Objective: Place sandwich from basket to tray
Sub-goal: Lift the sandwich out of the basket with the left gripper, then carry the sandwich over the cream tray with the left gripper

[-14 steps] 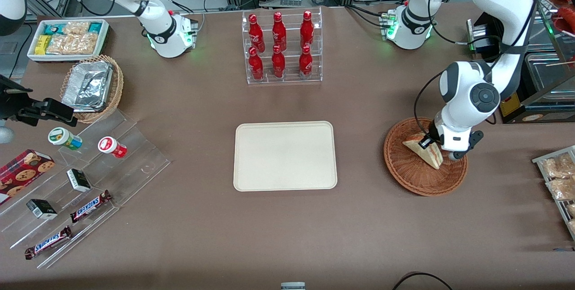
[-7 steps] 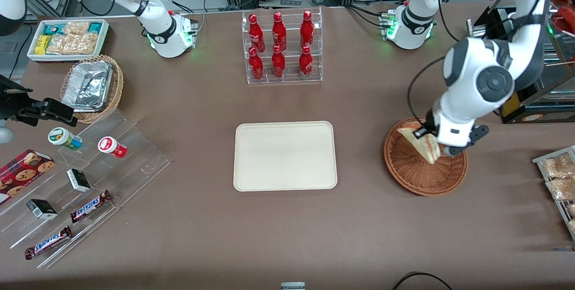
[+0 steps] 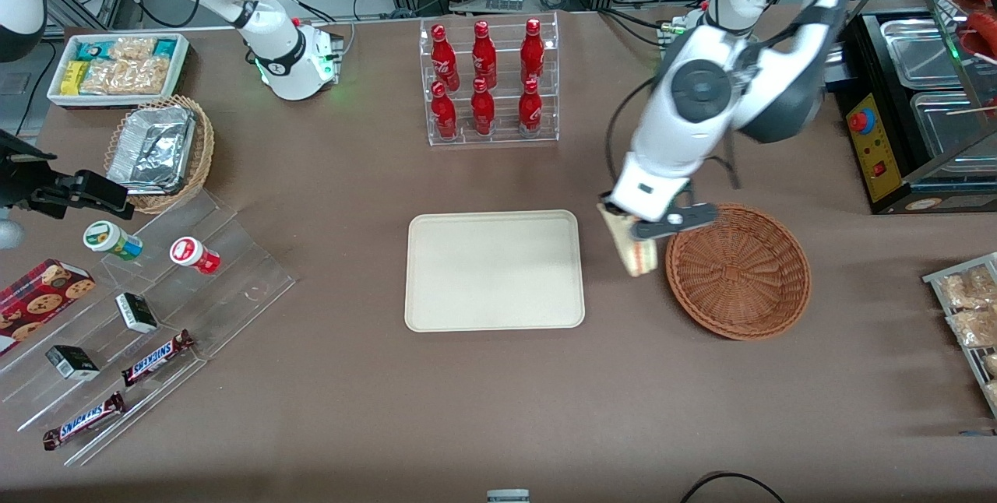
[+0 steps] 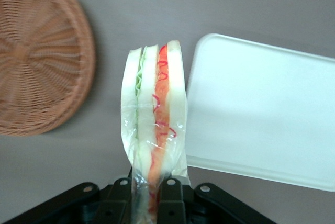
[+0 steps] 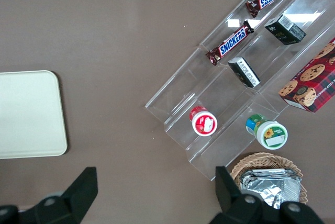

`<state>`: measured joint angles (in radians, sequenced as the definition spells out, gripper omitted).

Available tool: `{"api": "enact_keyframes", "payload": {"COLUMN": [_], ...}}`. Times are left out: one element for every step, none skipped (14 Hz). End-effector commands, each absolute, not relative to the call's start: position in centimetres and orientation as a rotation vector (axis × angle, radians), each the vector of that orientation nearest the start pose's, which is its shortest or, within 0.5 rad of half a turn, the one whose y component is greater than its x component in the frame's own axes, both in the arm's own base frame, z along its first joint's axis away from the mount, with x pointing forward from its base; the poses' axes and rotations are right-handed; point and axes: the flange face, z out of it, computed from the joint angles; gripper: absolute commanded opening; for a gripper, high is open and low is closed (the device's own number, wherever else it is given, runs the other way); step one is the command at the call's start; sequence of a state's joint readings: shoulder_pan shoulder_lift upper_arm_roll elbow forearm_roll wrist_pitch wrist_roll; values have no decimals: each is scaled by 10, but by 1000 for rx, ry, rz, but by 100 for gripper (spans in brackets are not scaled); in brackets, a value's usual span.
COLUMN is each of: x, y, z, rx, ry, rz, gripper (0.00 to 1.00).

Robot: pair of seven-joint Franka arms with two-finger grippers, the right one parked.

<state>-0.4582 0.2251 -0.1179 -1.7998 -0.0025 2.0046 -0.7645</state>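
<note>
My left gripper (image 3: 635, 226) hangs above the bare table between the basket (image 3: 738, 271) and the tray (image 3: 494, 269), shut on the sandwich (image 3: 637, 252). In the left wrist view the wrapped sandwich (image 4: 154, 114) stands on edge between the black fingers (image 4: 170, 200) of that gripper (image 4: 148, 198), with red, white and green layers showing. The reddish-brown wicker basket (image 4: 36, 56) holds nothing, and the cream tray (image 4: 261, 111) lies bare beside the sandwich.
A clear rack of red bottles (image 3: 488, 82) stands farther from the front camera than the tray. Toward the parked arm's end lie stepped acrylic shelves with snacks (image 3: 148, 308), a tan basket of foil containers (image 3: 160, 149) and a white snack bin (image 3: 117, 67). Metal equipment (image 3: 919, 114) stands at the working arm's end.
The gripper has lifted the sandwich out of the basket and carried it toward the tray; it now hangs just outside the basket's rim.
</note>
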Motion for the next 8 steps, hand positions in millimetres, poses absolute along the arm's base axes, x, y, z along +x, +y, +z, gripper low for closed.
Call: {"api": "enact_keyframes", "payload": {"x": [539, 539, 538, 537, 532, 533, 538, 535], "y": [-388, -405, -421, -438, -452, -464, -471, -487], "z": [393, 379, 367, 355, 343, 337, 330, 319], "rx": [-3144, -3140, -3140, -3140, -3135, -3142, -3150, -3161], "ry": [-205, -170, -139, -110, -88, -67, -69, -45], "rz": [71, 83, 94, 100, 114, 110, 106, 96], "gripper": [0, 0, 0, 0, 0, 0, 0, 0]}}
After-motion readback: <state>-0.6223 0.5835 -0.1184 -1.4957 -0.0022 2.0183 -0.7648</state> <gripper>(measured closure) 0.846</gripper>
